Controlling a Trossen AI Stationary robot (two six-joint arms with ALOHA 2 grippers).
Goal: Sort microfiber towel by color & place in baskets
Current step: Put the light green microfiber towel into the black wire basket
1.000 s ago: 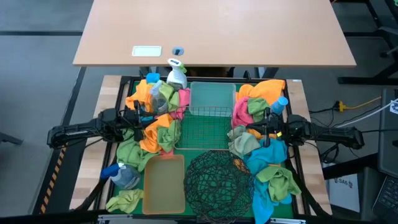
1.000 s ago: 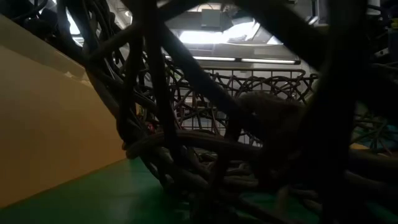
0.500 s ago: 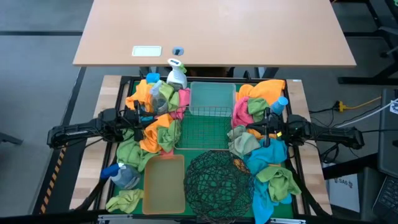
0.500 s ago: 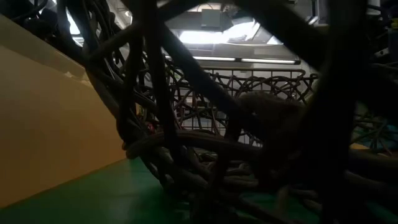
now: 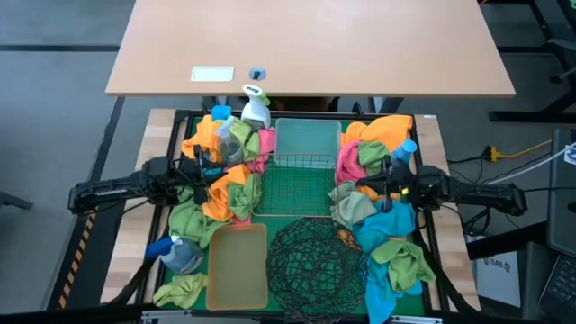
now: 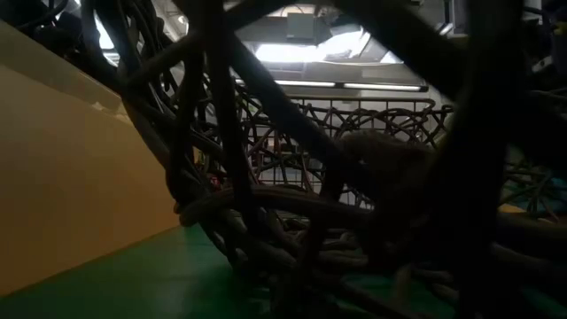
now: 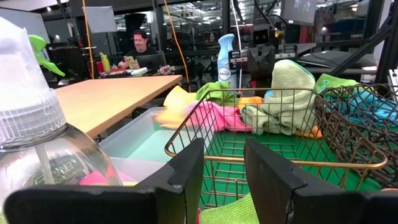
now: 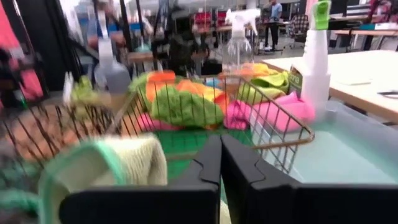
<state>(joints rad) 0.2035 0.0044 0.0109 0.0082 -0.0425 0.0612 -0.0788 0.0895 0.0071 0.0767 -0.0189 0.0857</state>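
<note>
Microfiber towels in orange, green, pink, teal and pale green lie in two heaps on the green mat, a left heap (image 5: 220,171) and a right heap (image 5: 385,216). Between the heaps stand a clear bin (image 5: 308,139), a wire basket (image 5: 301,184), a tan bin (image 5: 237,265) and a round black mesh basket (image 5: 315,261). My left gripper (image 5: 205,177) (image 7: 222,168) is level over the left heap, open, with nothing between its fingers. My right gripper (image 5: 364,187) (image 8: 221,163) is level over the right heap, shut on nothing.
Spray bottles stand among the towels at the far left (image 5: 256,108), near left (image 5: 171,250) and right (image 5: 405,150). A wooden table (image 5: 310,45) stands beyond the mat. The low view is filled by the tan bin's wall (image 6: 71,177) and the black mesh (image 6: 310,177). A person (image 7: 142,46) sits far behind.
</note>
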